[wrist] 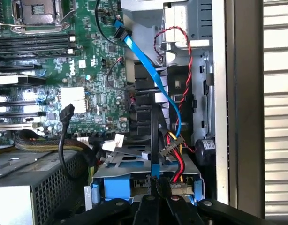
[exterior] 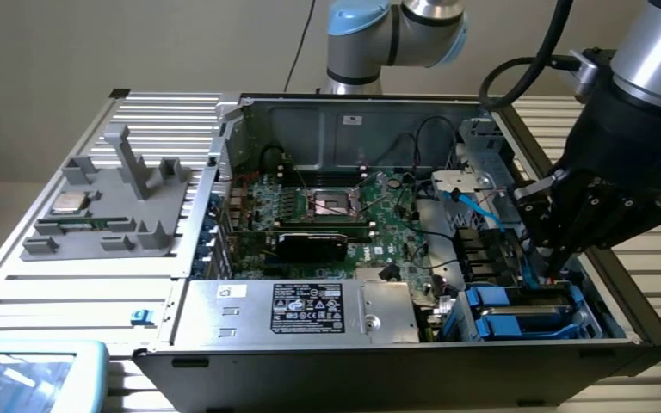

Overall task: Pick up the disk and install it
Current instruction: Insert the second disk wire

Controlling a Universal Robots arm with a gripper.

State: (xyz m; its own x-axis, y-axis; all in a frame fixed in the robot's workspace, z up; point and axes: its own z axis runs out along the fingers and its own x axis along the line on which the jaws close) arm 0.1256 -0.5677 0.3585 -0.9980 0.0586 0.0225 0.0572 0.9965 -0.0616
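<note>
Starting at the exterior view's left, we see a grey fixture plate (exterior: pixel 107 211) with upright posts lying on the slatted metal table (exterior: pixel 32 292), and a small square silver chip (exterior: pixel 71 203) sits in one of its recesses. A corner of a light-blue-framed screen shows at the near edge. Moving right, the open computer case (exterior: pixel 423 361) lies on its side, and inside it we see the green motherboard (exterior: pixel 330 219) with the bare processor socket (exterior: pixel 336 204) near its middle. In front of the board sits the silver power supply box (exterior: pixel 296 311) with a black label. Further right, a blue data cable (wrist: pixel 148 65) runs down from the board area past black fan housings, and a bundle of red, yellow and black wires (wrist: pixel 174 164) ends at a connector just above the drive bay. In the case's near corner on the exterior view's right sits the disk (exterior: pixel 526 311), its bright blue carrier frame lying in the bay beside the case wall. In the wrist view we see its grey metal top and blue frame directly below the fingers. The gripper (exterior: pixel 549 258) hangs on the dark arm just above the disk, its fingers pressed together with nothing between them, their tips close to the disk's rear edge by the cables; we cannot tell whether they touch it.
</note>
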